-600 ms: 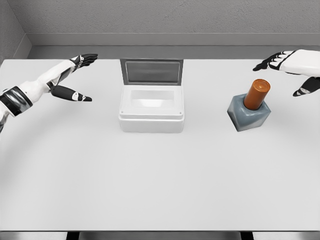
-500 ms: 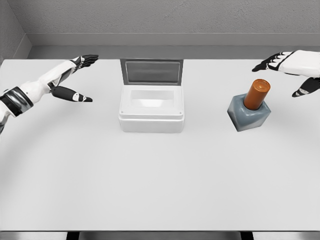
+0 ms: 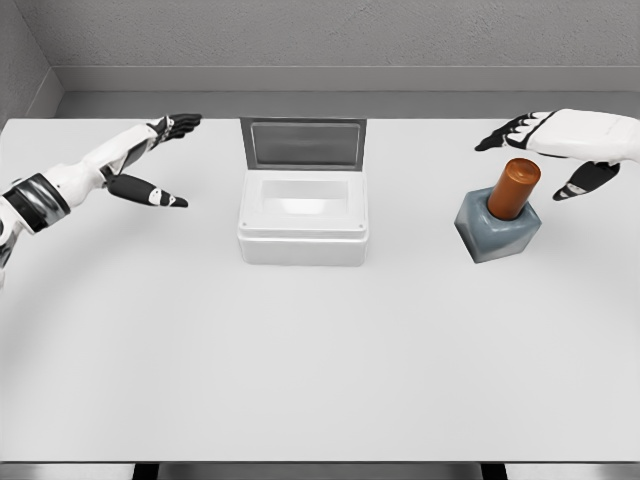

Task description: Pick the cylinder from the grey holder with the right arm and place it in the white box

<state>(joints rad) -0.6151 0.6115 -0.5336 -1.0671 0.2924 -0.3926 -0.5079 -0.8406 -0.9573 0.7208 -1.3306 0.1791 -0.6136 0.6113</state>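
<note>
- Right hand (image 3: 555, 140) hovers just above and behind the orange cylinder (image 3: 514, 188), fingers (image 3: 500, 133) spread, thumb hanging off to the right; holding nothing, no contact that I can see.
- Cylinder sits in the grey holder (image 3: 497, 229) on the right side of the table (image 3: 300, 360), well apart from the white box (image 3: 303, 220), which stands at centre with its lid up at the back.
- Long axis of the cylinder runs near upright, tipped a little: top end leans up and to the right, lower end buried in the holder.
- Risk: closing straight down on a tilted cylinder, the fingers may catch the top rim on one side and lever it, dragging or tipping the holder with it.
- Risk: a pull not in line with that tilt could bind the cylinder in its socket and lift the holder too.
- Risk: grip too near the top could let it swing or slip on the way to the box.
- Left hand (image 3: 150, 150) held out over the table's far left, fingers extended, empty.
</note>
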